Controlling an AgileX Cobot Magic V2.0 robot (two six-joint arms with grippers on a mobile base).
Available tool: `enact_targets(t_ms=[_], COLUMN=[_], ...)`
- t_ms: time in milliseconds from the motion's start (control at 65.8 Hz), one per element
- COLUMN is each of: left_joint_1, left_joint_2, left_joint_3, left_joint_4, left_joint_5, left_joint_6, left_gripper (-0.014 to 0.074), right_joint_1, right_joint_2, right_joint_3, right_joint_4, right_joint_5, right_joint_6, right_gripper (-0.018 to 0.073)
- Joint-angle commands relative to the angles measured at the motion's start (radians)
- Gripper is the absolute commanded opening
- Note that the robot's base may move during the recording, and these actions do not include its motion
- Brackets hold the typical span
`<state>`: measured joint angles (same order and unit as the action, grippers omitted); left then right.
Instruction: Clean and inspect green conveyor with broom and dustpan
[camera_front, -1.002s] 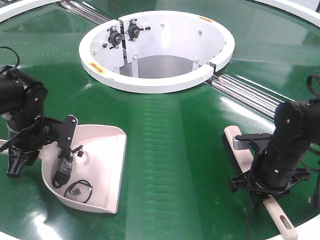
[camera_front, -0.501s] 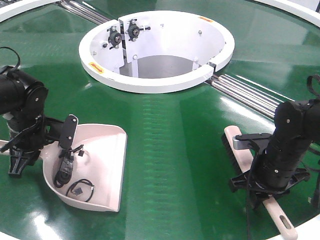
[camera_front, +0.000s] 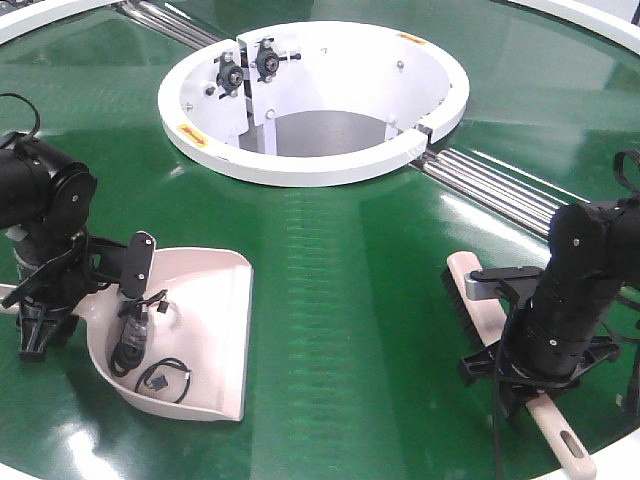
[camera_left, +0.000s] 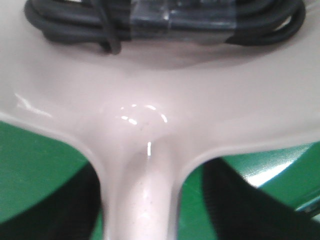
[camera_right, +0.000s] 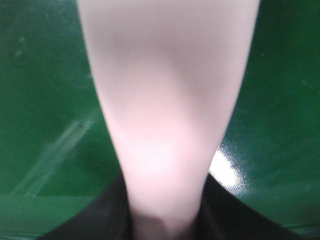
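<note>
The green conveyor (camera_front: 340, 300) fills the front view, ringing a white collar (camera_front: 250, 165) at 12 o'clock, with metal roller strips (camera_front: 490, 185) running out toward 4 o'clock.

The dustpan (camera_front: 205, 330) rests on the belt at 8 o'clock, its flat lip facing 3 o'clock. It holds a black cable bundle (camera_front: 130, 340) and a smaller coil (camera_front: 160, 380). The left gripper (camera_left: 142, 210) is clenched on its handle, dark fingers tight on either side.

The broom (camera_front: 556, 428) lies at 4 o'clock, well apart from the pan, head toward 11 o'clock. The right gripper (camera_right: 165, 220) likewise pinches its handle.

You appear to be in the collecting step, with debris already in the pan. Your next move probably calls for both grippers to let go of the tools and draw back, leaving the pan and broom on the belt.
</note>
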<state>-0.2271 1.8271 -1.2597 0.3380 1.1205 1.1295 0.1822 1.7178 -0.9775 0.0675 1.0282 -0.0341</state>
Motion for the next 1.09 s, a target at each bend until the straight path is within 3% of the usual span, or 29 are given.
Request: enact_targets(t_ms=[0,121,273,410,714,1078], left_joint_1=[-0.005,-0.005,-0.005,-0.005,-0.005,-0.007], left_joint_2=[-0.041,-0.050,-0.073,-0.102,-0.198,-0.405], left_joint_3=[-0.029,-0.029,-0.029,-0.029,-0.029,-0.029], left_joint_4=[0.005,0.003,-0.018,-0.058,-0.177,-0.425], left_joint_5=[0.014,0.014,0.007,0.002,0.006,0.006], left_joint_6=[-0.011,-0.011,-0.011,-0.011,-0.011,-0.011], left_gripper=[0.0544,0.0593,0.0593,0.0593,0.0593,0.0593], right_joint_1=[-0.007,-0.007,-0.007,-0.007,-0.007,-0.007], right_joint_2=[-0.026,-0.026,-0.027,-0.036,-0.167,-0.427], right_joint_3=[-0.017,-0.017,-0.017,-0.017,-0.017,-0.017], right_joint_4=[-0.006,-0.006,-0.008,-0.011,-0.035,-0.109], right_joint_5=[0.012,0.011,0.009,0.010,0.007,-0.036], right_joint_6=[-0.013,-0.012,-0.012,-0.012,0.002,0.034], right_gripper=[0.0161,0.0301,0.0460,0.0547,0.0565,0.0565])
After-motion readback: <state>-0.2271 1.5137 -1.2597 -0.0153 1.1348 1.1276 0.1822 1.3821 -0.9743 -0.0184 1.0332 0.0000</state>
